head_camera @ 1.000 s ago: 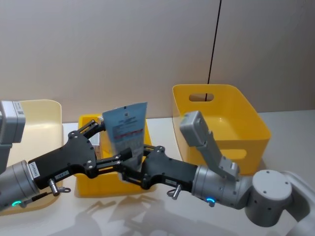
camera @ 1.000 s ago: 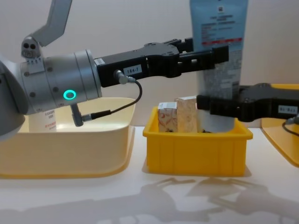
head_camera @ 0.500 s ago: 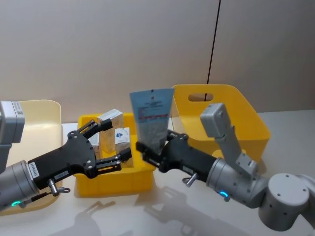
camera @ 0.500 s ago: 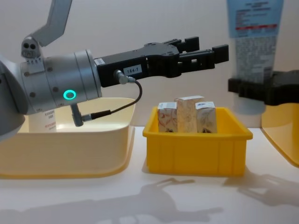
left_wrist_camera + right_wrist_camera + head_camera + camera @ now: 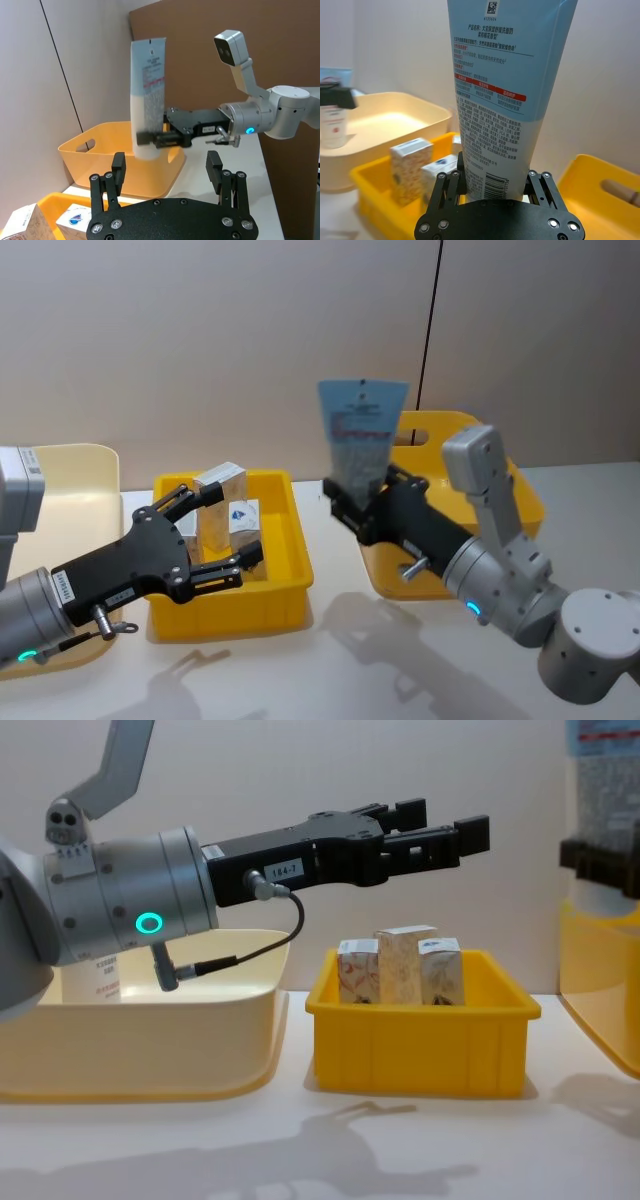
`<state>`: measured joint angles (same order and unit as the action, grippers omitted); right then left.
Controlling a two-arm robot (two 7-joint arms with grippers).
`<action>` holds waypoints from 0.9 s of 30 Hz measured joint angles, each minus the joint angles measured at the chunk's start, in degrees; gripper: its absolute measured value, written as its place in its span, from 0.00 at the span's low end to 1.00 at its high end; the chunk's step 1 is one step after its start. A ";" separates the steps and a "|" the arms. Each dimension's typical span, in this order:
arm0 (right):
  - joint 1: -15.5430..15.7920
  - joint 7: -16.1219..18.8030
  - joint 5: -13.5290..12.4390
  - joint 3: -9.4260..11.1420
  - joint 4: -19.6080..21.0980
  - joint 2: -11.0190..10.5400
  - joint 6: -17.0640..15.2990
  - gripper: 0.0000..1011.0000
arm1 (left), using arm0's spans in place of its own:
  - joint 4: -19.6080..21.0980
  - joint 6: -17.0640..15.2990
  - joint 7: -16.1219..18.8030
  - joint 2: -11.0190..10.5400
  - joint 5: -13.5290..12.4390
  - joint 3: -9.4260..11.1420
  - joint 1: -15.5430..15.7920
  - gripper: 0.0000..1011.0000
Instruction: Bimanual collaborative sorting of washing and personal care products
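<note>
Right pincer [image 5: 360, 498], clamped on the tube [image 5: 362, 425], was still carrying it across to the yellow bin [image 5: 450, 430]; left pincer [image 5: 215, 530] gaped wide above the cartons [image 5: 222, 488].

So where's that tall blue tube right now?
In the head view the blue tube is upright in the air, right of centre, held low down by the right gripper's fingers at the big yellow bin's left rim.

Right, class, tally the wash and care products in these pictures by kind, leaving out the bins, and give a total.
1 tube, gripped in the right hand
3 cartons, in the small yellow tray
1 more tube, in the cream bin
Total: 5
</note>
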<state>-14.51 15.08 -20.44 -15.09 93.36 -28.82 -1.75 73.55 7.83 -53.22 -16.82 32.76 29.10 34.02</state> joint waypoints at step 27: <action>-3.12 -19.43 11.68 5.54 -3.09 4.95 -0.41 0.55 | 0.00 0.00 0.00 0.00 0.00 0.00 0.00 0.99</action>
<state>-17.64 -4.35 -8.75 -9.55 90.27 -23.87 -2.16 73.55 7.83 -53.22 -16.82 32.76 29.10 34.02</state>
